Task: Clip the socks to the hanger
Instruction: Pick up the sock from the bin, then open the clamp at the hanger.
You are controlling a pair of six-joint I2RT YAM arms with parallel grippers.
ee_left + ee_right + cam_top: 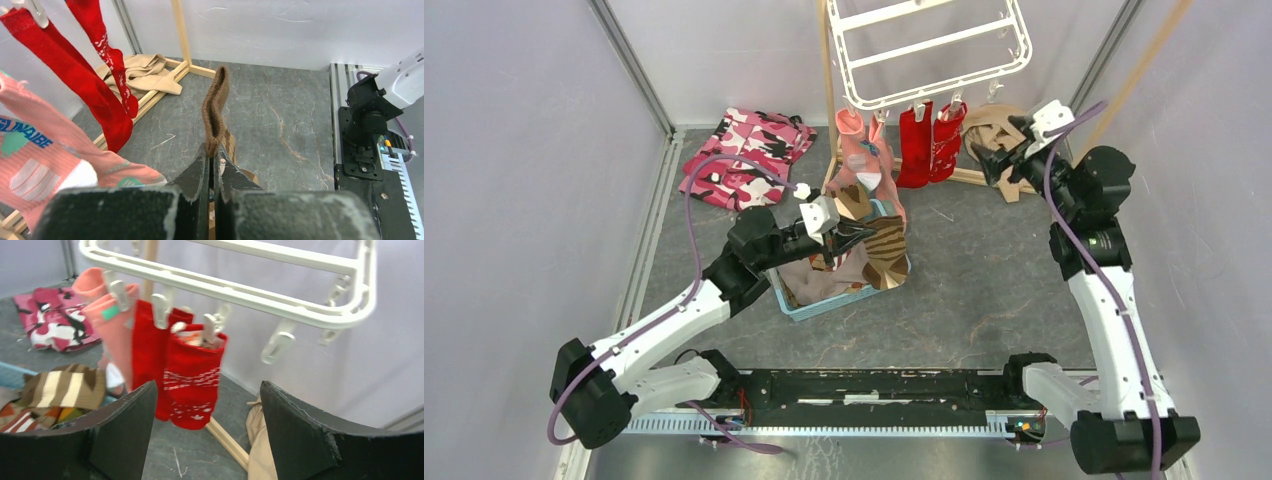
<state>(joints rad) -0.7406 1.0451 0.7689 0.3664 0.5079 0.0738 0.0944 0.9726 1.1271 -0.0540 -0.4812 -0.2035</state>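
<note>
The left gripper (214,150) is only pinching the tip of the brown sock (215,107), so it might slip loose before reaching a spare peg (277,342) on the hanger (260,292) by the wide-open, empty right gripper (207,390).

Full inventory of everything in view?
white plastic drying hanger: 1, white, top centre, on thin wooden stand
red socks: 2, red, clipped to hanger
salmon-pink socks: 2, pink, clipped left of red
brown knit sock: 1, brown, held over basket
blue basket: 1, light blue, centre
striped socks: count unclear, brown-cream, in basket
camouflage garment: 1, pink, far left
tan cloth: 1, beige, by stand base
left fingers: black, shut on brown knit sock
right fingers: black, open, near hanger
</note>
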